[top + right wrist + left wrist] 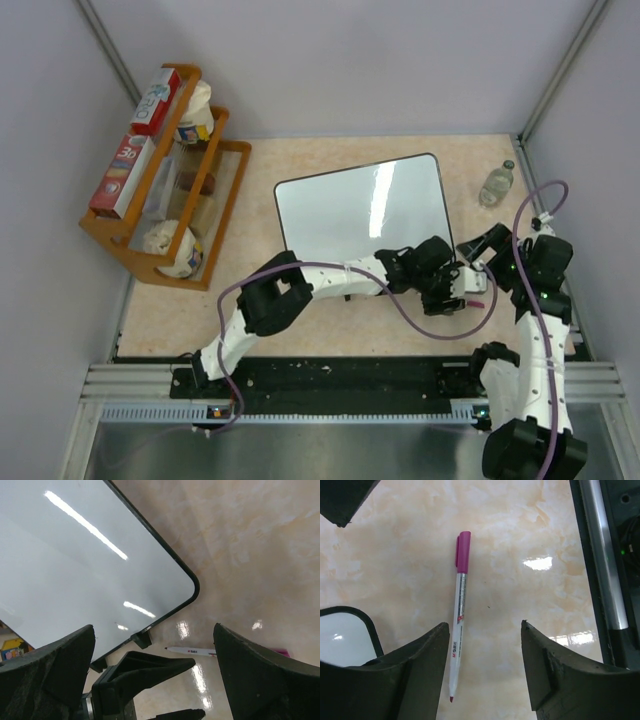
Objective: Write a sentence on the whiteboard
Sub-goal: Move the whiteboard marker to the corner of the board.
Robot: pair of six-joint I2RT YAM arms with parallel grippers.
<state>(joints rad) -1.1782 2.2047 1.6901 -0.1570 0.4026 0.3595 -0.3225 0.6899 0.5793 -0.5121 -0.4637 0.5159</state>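
My left hand (pixel 484 626) hangs low over the desk (pixel 530 540) with its 2 fingers apart. The marker (pixel 459 620) lies flat between them, close against the finger on the whiteboard side; I cannot tell whether it touches that finger. Its magenta cap sits on the end pointing away from my wrist, and the small tip points back toward me and looks bare. I hold nothing here: the hand is open around the marker, not gripping it.

My right hand (pixel 154 629) is also wide open and empty. It hovers just beside the left one, over the near corner of the whiteboard (pixel 75 565).

The whiteboard lies flat on the desk beyond both hands. Its white face carries only reflections of the lights, and none of the sentence is on it.

By my reckoning the task is at its very start. The marker has to be gripped, lifted and carried to the whiteboard, and every word is yet to be written.
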